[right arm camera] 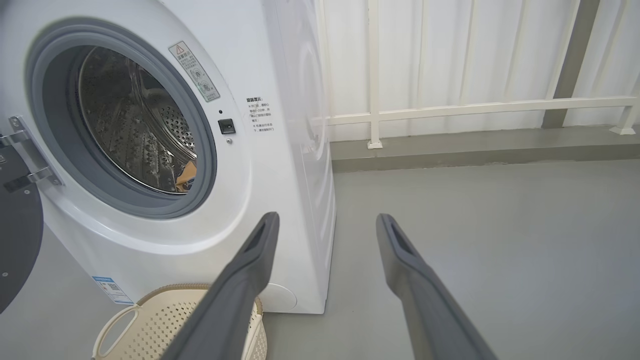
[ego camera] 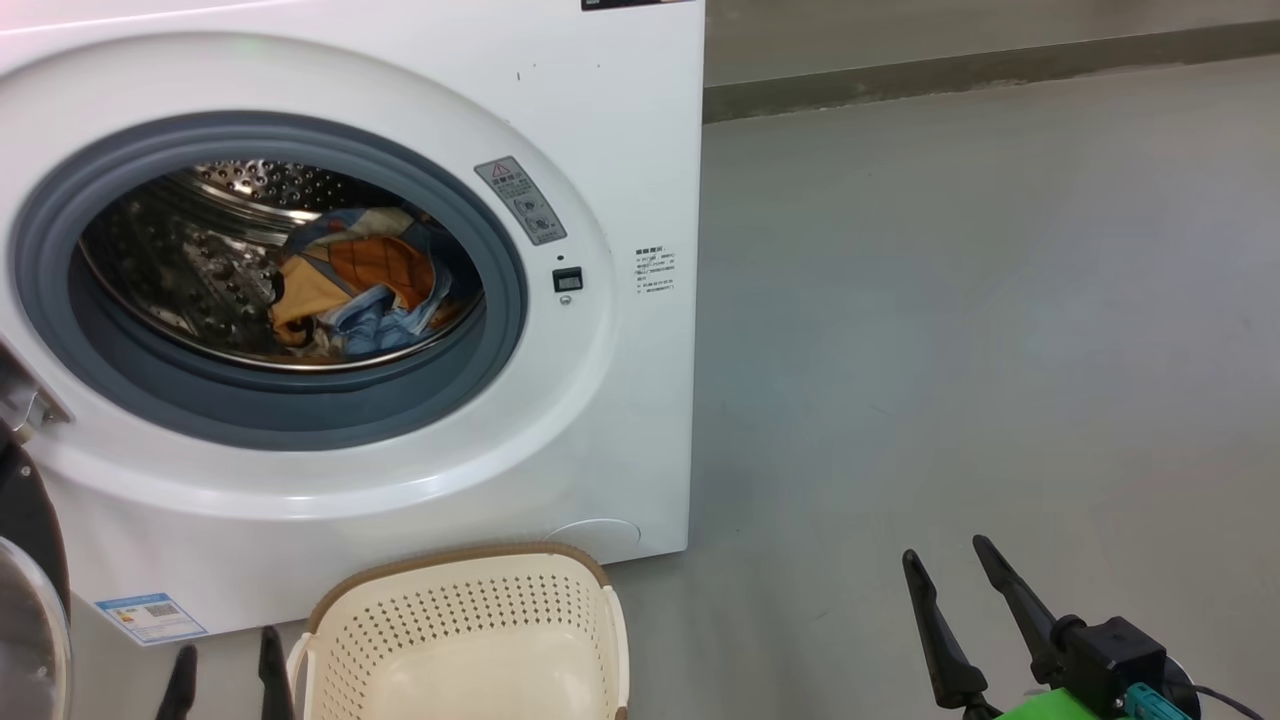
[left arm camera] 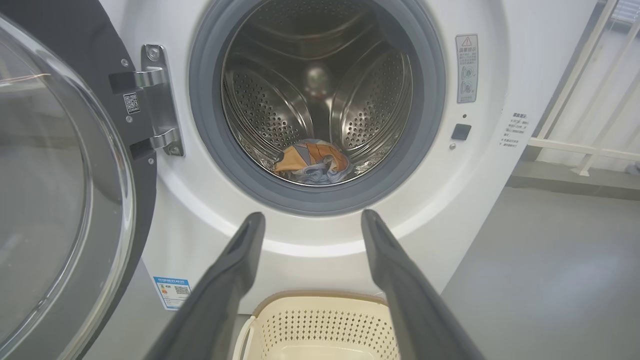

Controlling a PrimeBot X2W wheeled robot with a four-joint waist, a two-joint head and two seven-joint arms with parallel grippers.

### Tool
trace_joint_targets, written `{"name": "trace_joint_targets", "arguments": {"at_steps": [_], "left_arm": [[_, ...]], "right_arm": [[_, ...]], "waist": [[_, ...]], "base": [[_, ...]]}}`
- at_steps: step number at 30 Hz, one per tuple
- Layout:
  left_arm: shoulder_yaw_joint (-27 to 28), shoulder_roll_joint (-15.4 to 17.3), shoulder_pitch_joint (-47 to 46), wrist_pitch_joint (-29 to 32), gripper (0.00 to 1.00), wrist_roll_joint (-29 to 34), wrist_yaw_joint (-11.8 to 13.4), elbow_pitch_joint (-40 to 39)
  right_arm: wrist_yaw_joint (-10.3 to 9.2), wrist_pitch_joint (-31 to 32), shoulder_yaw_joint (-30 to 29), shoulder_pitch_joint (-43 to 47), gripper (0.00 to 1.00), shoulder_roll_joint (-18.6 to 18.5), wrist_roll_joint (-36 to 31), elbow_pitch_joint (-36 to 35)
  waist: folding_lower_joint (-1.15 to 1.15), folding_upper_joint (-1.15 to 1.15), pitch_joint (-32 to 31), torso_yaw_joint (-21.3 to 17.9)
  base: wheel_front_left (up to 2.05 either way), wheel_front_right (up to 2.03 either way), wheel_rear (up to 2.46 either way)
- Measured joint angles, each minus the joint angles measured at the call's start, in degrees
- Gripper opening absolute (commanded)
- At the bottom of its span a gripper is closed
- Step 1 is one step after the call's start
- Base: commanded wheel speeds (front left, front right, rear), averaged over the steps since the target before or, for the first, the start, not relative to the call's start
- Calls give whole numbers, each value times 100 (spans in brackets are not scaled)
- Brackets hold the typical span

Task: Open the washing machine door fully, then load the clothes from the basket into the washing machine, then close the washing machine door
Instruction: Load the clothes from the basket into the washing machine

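Observation:
The white washing machine [ego camera: 600, 130] stands with its door [left arm camera: 50, 190] swung wide to the left on its hinge. Light blue and orange clothes [ego camera: 360, 285] lie in the bottom of the steel drum, and the left wrist view shows the same clothes [left arm camera: 312, 161]. The cream basket [ego camera: 460, 610] sits on the floor in front of the machine, and the part of its inside that shows is bare. My left gripper [ego camera: 228, 655] is open, low beside the basket's left handle and pointing at the drum. My right gripper [ego camera: 947, 550] is open over bare floor, right of the machine.
Grey floor [ego camera: 950, 300] spreads to the right of the machine. A white railing [right arm camera: 450, 107] and pale wall panels run along the back behind a low kerb. The open door's rim [ego camera: 25, 600] juts out at the far left.

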Motion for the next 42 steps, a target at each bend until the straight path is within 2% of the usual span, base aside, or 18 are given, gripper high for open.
{"name": "trace_joint_targets", "arguments": {"at_steps": [5,18,42], "left_arm": [[-78,4,102,0,100,40,-3,-15],[-204,7,220,0,100,164,288,-157],[-210,8,214,0,100,194,275,-169]], "right_arm": [[0,0,-10,0,100,1,-87,-51],[0,0,-43,1,100,3,-79,-92],[0,0,-92,0,100,4,-63,-103]], "waist": [[0,0,2,14],[0,0,21,22],[0,0,38,83]], "base": [[0,0,0],[0,0,0],[0,0,0]]}}
